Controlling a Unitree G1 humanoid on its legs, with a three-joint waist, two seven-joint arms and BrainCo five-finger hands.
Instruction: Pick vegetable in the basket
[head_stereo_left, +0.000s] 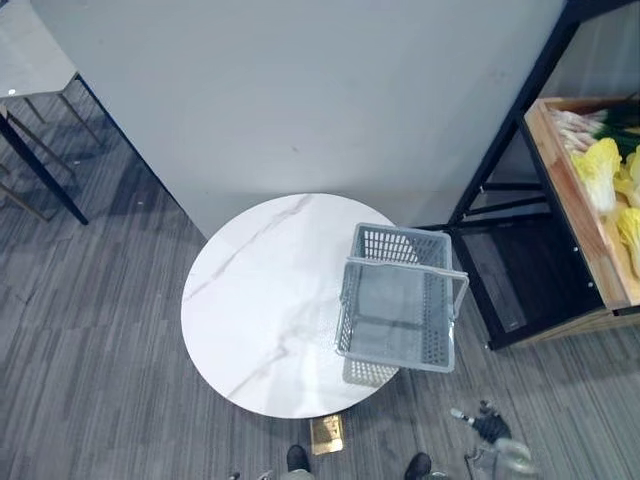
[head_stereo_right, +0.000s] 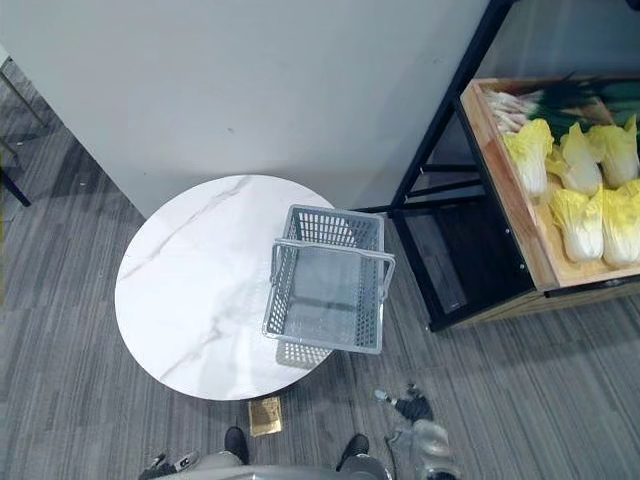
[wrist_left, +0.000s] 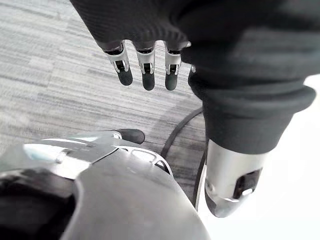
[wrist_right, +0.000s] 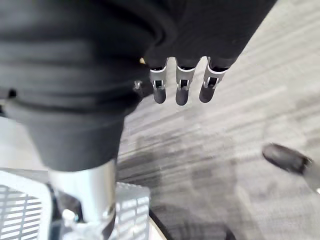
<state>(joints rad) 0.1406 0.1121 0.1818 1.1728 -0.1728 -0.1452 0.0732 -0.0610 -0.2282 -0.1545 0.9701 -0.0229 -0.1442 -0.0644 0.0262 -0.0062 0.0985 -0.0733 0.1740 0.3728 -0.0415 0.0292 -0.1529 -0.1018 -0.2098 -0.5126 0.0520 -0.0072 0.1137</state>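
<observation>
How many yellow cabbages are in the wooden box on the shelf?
5. Three cabbages lie in a row by the green onions, two more in front of them, all in the wooden crate. Others may be hidden past the view's edge.

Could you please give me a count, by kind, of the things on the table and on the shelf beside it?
Basket: 1
Round table: 1
Wooden crate: 1
Cabbages: 5 in view
Pile of green onions: 1
Total: 9
</observation>
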